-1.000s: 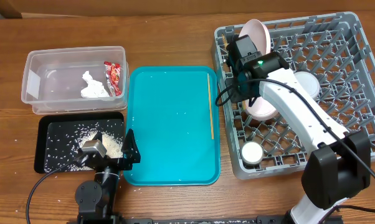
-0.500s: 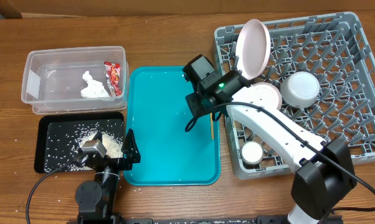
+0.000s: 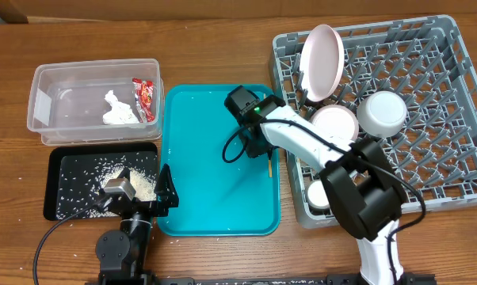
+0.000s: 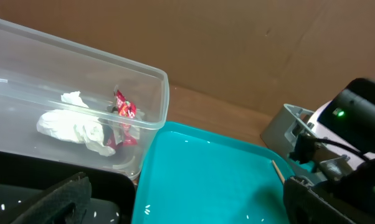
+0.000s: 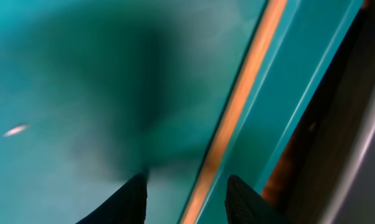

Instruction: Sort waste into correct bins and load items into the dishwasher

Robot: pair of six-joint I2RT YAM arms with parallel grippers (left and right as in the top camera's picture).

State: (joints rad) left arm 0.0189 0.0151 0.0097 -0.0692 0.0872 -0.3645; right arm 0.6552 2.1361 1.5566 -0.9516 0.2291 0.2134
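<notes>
One thin wooden stick point(image 3: 269, 169) is all that lies on the teal tray point(image 3: 215, 190). It rests along the tray's edge nearest the grey dish rack point(image 3: 365, 32), with its long axis parallel to that edge. The right gripper point(image 5: 187, 199) hangs low over it with fingers parted and empty, and the stick runs at a slant roughly midway between them. The tray's raised lip, just beside the stick, may crowd the rack-side finger. The left gripper point(image 4: 190, 200), wide open and empty, sits at the tray's corner by the black tray point(image 3: 60, 158), farther from the stick.
</notes>
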